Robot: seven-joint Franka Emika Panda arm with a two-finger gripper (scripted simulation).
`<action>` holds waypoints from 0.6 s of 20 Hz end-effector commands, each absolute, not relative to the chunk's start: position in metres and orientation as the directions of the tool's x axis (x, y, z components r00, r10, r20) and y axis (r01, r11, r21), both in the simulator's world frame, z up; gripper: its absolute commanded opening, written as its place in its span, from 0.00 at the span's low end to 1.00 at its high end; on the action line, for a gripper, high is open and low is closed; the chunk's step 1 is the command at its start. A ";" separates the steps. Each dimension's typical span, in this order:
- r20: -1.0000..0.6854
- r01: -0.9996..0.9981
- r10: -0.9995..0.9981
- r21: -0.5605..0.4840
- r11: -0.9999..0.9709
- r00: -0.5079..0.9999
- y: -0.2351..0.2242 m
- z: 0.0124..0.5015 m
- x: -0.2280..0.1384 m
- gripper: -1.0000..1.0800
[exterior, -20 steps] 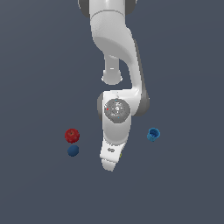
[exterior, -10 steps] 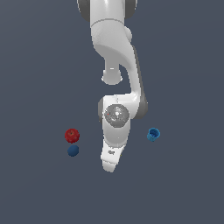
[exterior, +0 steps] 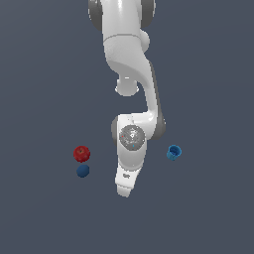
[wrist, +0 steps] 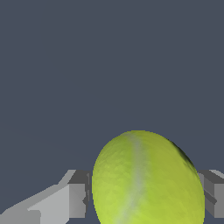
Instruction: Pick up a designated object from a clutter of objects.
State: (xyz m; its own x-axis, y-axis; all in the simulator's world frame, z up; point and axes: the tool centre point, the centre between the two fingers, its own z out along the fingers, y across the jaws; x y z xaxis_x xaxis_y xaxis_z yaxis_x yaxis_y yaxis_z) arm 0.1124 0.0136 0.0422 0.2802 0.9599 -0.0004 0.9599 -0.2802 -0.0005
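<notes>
In the wrist view the designated object, a yellow-green ball [wrist: 146,179] with a pale seam, fills the space between my fingers. The left finger [wrist: 78,200] and the right finger [wrist: 213,196] stand open at its two sides, so my gripper [wrist: 144,199] is not yet shut on it. In the exterior view the gripper [exterior: 124,189] points down at the floor, and the hand hides the ball. The rest of the clutter lies apart from it: a red apple-like ball [exterior: 82,153] and a dark blue ball [exterior: 83,170] on the exterior view's left, and a bright blue cup-like piece [exterior: 173,152] on the right.
The white arm [exterior: 130,74] comes down from the top of the exterior view, over a plain dark grey floor [exterior: 208,213]. The red ball and the dark blue ball lie close together, about a hand's width from the gripper.
The wrist has turned a little, and the red mark on its round face no longer shows. The hand stays at nearly the same spot. The three other items have not moved.
</notes>
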 end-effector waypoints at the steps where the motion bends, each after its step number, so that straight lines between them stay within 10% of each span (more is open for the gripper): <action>1: 0.000 0.960 0.960 0.000 -0.280 0.280 0.014 0.042 0.113 0.00; 12: 0.000 0.960 0.960 0.000 -0.280 0.280 0.013 0.044 0.112 0.00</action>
State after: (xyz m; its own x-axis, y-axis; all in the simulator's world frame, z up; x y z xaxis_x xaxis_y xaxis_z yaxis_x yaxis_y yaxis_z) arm 0.1118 0.0135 0.0423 0.2802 0.9600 -0.0005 0.9600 -0.2802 -0.0008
